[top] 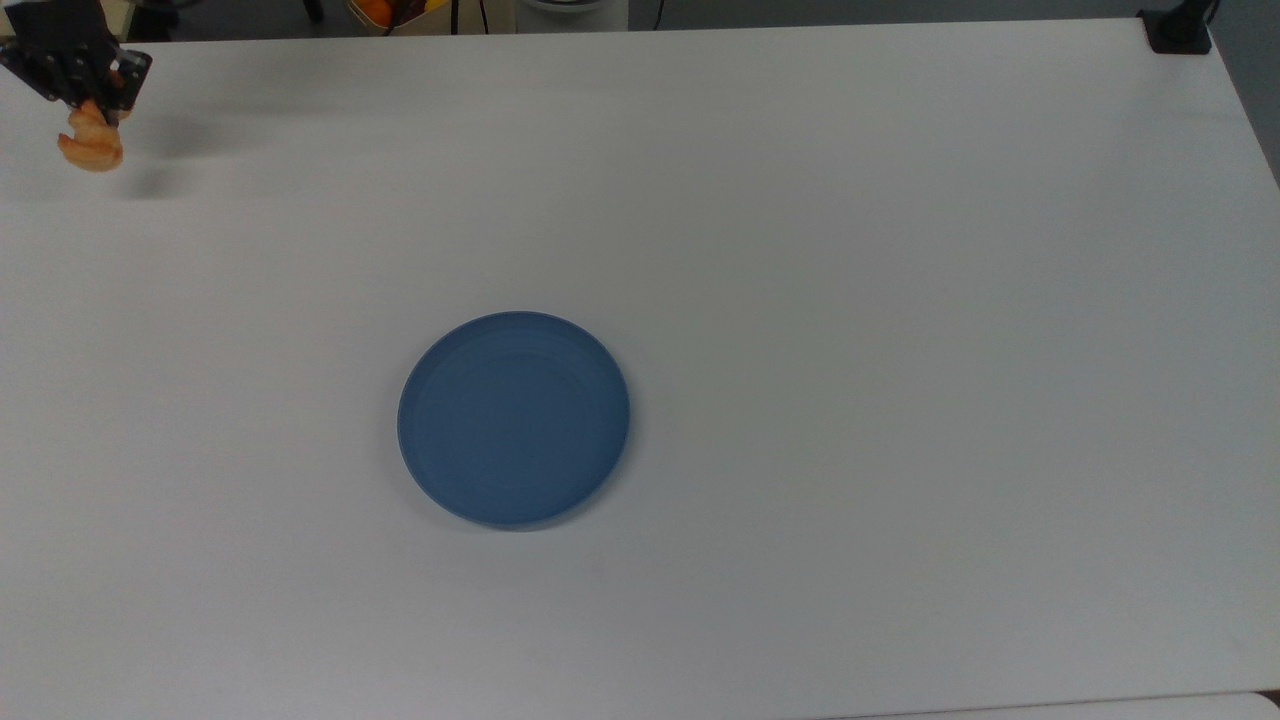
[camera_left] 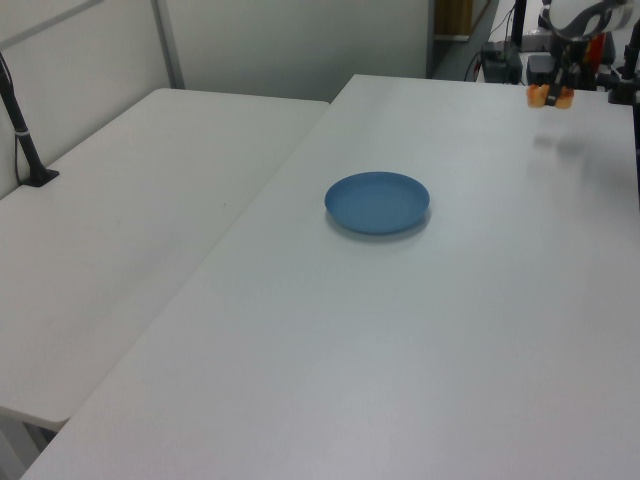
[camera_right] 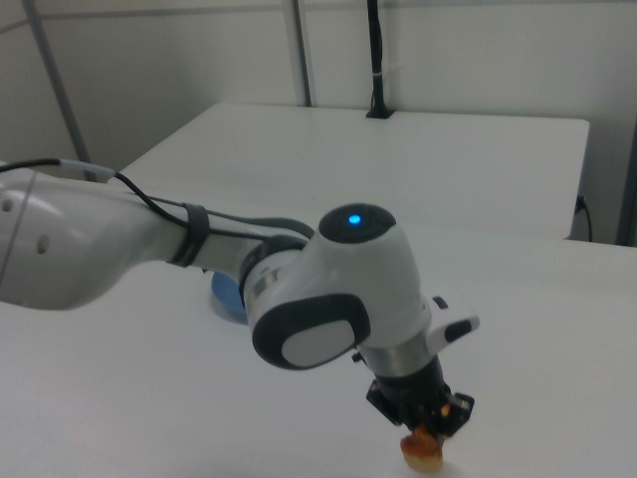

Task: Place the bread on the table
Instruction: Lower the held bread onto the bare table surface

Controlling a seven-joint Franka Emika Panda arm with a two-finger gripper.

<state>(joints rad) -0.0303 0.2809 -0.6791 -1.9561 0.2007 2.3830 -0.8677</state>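
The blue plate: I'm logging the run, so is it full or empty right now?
Empty. The blue plate shows only its bare inside; the bread hangs from the gripper near the table corner.

The light is soft and even, coming from above. The white table [top: 800, 250] looks bright without strong glare. A faint, blurred shadow lies near the table's far left corner in the top view.

We see our gripper [top: 95, 108] at ten o'clock pinching the bread [top: 91, 148] above the table [top: 850, 300]; blue plate [top: 514, 419] near centre.
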